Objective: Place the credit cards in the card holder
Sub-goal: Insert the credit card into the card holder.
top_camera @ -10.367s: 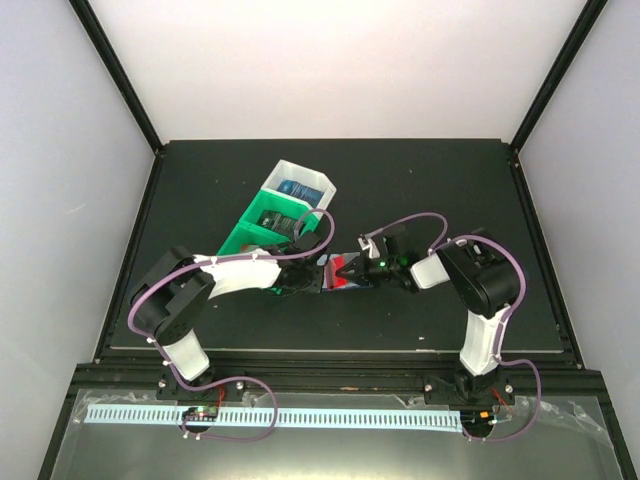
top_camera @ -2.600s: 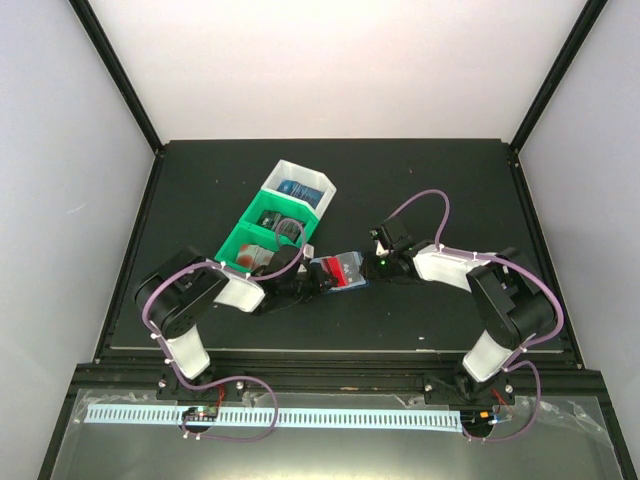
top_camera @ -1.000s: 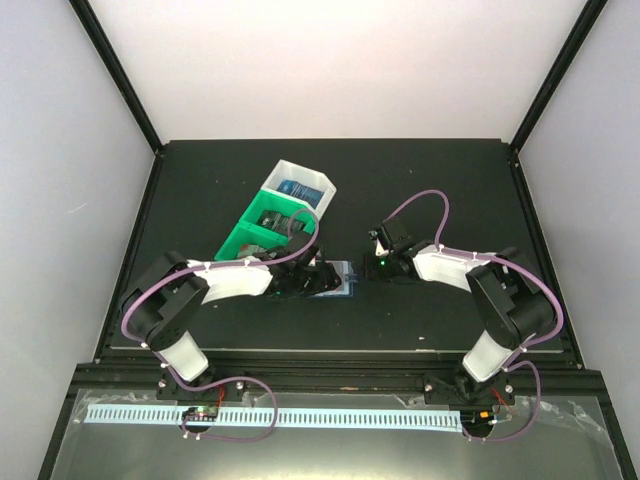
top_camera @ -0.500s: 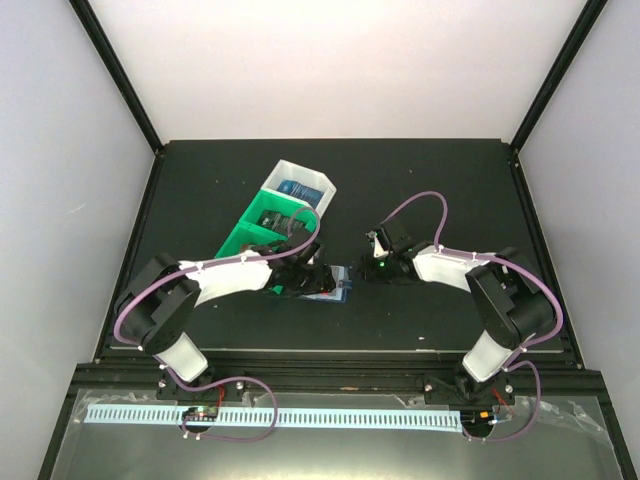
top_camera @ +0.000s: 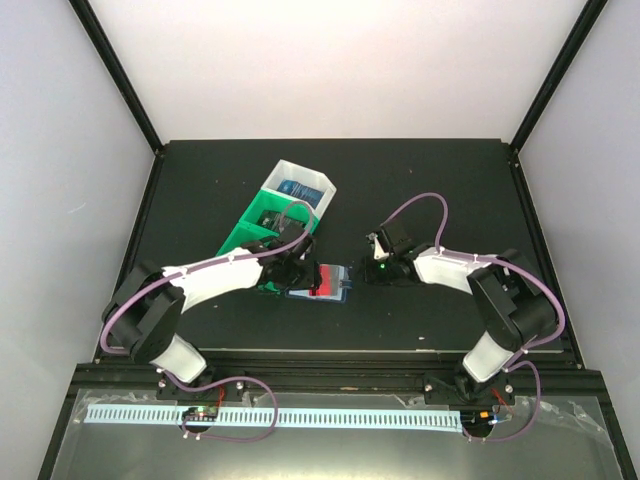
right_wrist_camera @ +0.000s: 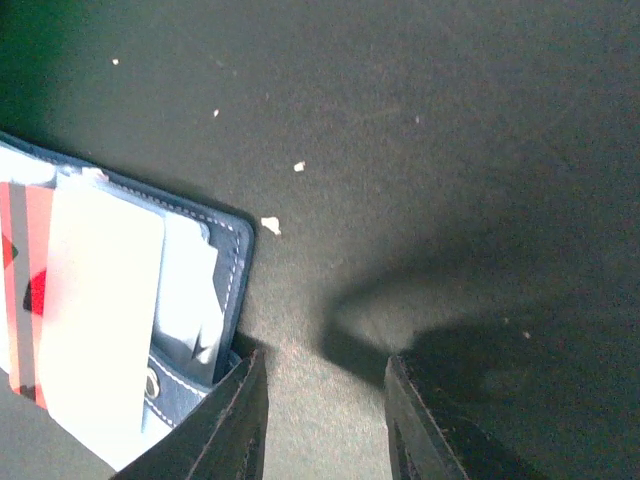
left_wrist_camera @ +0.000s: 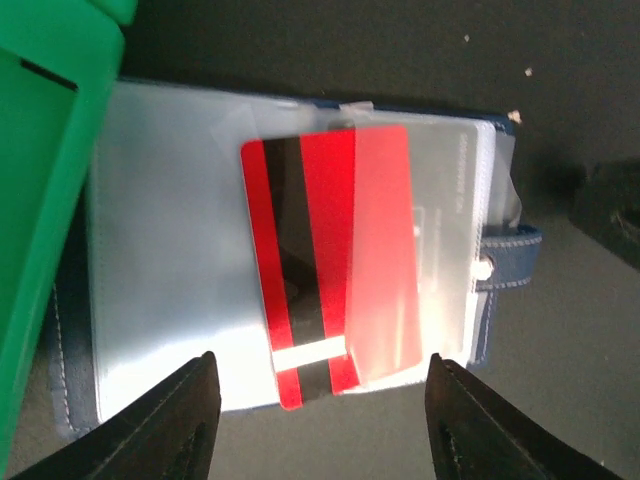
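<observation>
The card holder (top_camera: 335,285) lies open on the black table, its pale clear sleeves facing up. A red credit card (left_wrist_camera: 315,300) with a dark stripe lies on it, its right half under a clear sleeve (left_wrist_camera: 400,270). My left gripper (left_wrist_camera: 315,430) is open and empty, hovering just off the card's near edge; in the top view it (top_camera: 303,277) sits at the holder's left side. My right gripper (right_wrist_camera: 325,425) is open and empty at the holder's snap-tab end (right_wrist_camera: 180,350), its left finger (right_wrist_camera: 235,420) a little clear of the edge. In the top view it (top_camera: 366,270) is right of the holder.
A green-and-white three-compartment bin (top_camera: 300,170) stands just behind and left of the holder, with a blue card (top_camera: 297,188) and a dark card (top_camera: 275,220) inside. Its green wall (left_wrist_camera: 45,190) fills the left of the left wrist view. Small crumbs (right_wrist_camera: 270,225) dot the table.
My left gripper has risen over the holder and the red card that now lies in it. The right arm has moved a little to the right and opened its gripper.
</observation>
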Available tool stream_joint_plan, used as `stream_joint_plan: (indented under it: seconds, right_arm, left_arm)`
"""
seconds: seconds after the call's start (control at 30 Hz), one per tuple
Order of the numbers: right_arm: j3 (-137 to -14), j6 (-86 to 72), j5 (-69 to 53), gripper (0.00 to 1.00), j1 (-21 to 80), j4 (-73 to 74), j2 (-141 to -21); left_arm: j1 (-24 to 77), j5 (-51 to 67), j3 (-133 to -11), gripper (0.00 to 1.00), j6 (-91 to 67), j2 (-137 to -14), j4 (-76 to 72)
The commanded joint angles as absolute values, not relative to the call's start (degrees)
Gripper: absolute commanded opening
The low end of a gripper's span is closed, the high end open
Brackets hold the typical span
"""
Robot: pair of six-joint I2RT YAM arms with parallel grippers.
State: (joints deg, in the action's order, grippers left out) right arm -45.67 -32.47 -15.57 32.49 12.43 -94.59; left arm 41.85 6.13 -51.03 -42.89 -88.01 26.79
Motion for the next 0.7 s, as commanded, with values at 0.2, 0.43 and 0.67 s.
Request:
stream_joint_plan:
  seconds: [0.2,0.43,0.67]
  right_arm:
    - [-43.9,-31.67,-18.28,0.35,34.98,13.83,-91.9]
    - [-44.17,-30.85,-21.46,0.36,36.11,13.27,-93.41]
    - [-44.57,-30.91,-22.06,0.36,36.16,12.83,-95.07]
  left_arm:
    - [40.52,7.66,-55.12,0.62,-41.01,-96.1,22.98]
    - [40.26,13.85,-53.82,0.57,-40.36,-97.51,17.47]
    - [40.18,22.41,-54.24,0.61,-39.0,-100.52,12.71]
